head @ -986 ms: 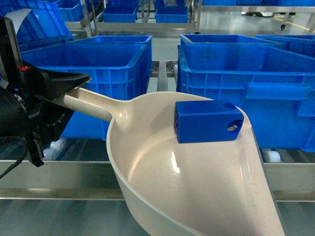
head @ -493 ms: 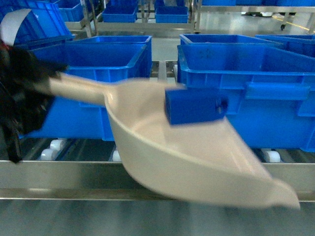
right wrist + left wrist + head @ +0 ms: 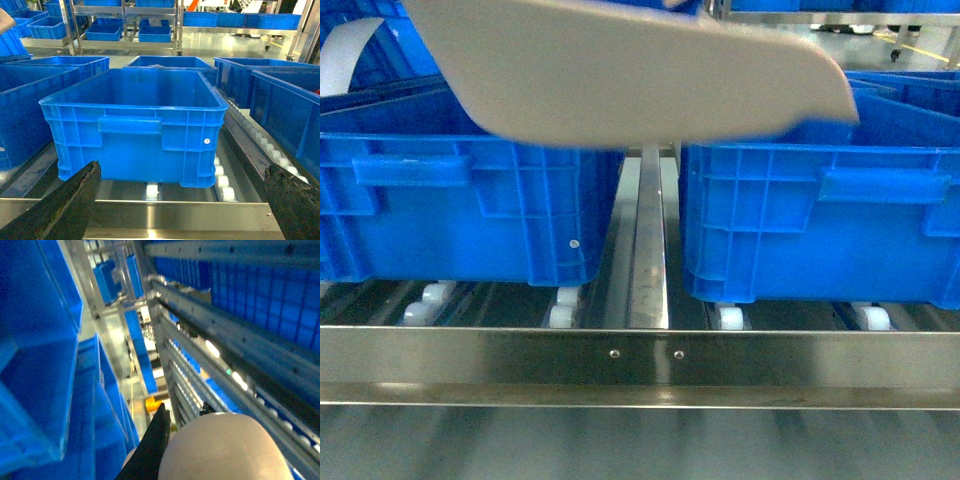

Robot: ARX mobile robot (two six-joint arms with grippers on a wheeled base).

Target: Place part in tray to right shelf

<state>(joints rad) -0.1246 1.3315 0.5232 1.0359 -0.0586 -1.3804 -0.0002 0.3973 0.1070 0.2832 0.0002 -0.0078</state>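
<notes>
The left gripper (image 3: 182, 412) pinches the tray (image 3: 620, 70) high and tilted — the hidden part could slide off; the right gripper (image 3: 182, 200) is spread.

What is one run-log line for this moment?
tray: high over crates, underside to head view | part: not visible | left hand: shut on tray | right hand: open, empty

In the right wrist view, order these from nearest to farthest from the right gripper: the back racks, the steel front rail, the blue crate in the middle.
1. Steel front rail, just ahead of the right gripper.
2. Blue crate, centre, on rollers behind the rail.
3. Back racks, far across the floor.
</notes>
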